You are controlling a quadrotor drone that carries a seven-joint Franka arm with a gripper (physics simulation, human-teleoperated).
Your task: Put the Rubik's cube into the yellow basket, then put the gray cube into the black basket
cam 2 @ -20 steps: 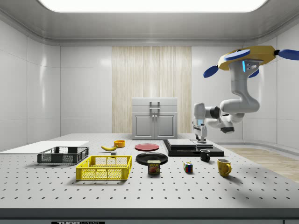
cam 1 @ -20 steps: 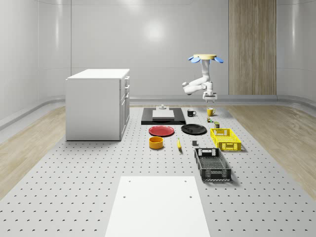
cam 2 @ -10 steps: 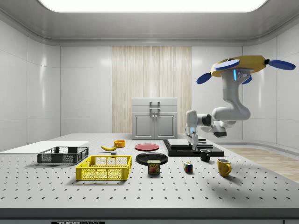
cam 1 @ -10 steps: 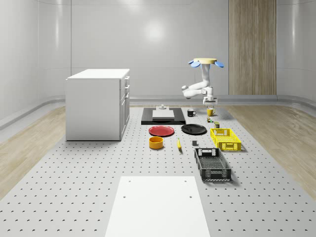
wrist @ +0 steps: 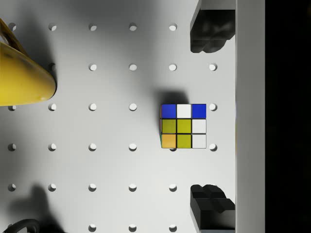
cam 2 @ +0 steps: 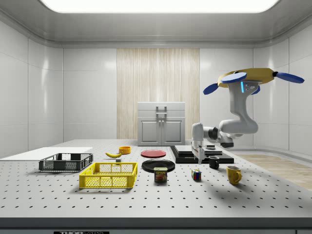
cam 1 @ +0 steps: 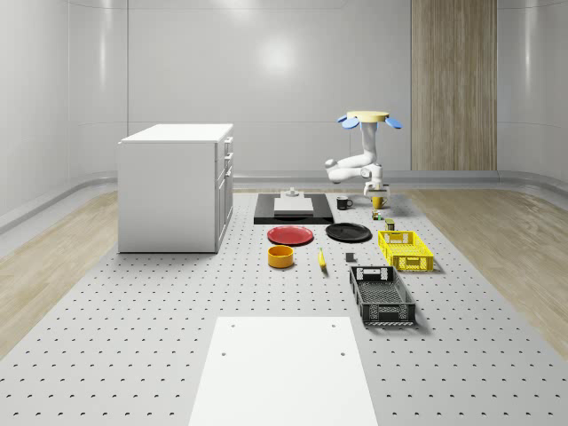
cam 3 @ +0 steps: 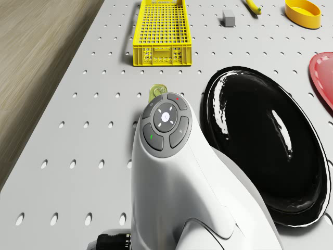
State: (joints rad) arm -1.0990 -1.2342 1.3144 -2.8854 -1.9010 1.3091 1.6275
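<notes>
The Rubik's cube (wrist: 183, 125) lies on the perforated table, right below my open gripper (wrist: 210, 118), and is also seen in the side view (cam 2: 196, 174). Its near edge falls between the two black fingertips (wrist: 209, 34), with clear air between them. In the side view the gripper (cam 2: 199, 159) hangs a little above the cube, pointing down. The drone (cam 2: 246, 77) hovers over the far right of the table (cam 1: 368, 116). The yellow basket (cam 1: 406, 249) and the black basket (cam 1: 381, 295) stand nearer the front. The gray cube (cam 3: 228, 17) sits beside the yellow basket (cam 3: 159, 31).
A yellow mug (cam 2: 233, 174) and a black mug (cam 2: 213, 162) stand close to the Rubik's cube. A spam can (cam 2: 161, 174), a black plate (cam 3: 265, 151), a red plate (cam 1: 290, 235), an orange bowl (cam 1: 280, 256) and a banana (cam 1: 321, 259) lie nearby. A white cabinet (cam 1: 176, 186) stands at the left.
The drone has sunk lower and drifted toward the side view's left. The gripper has come down with it, from higher up to just above the Rubik's cube.
</notes>
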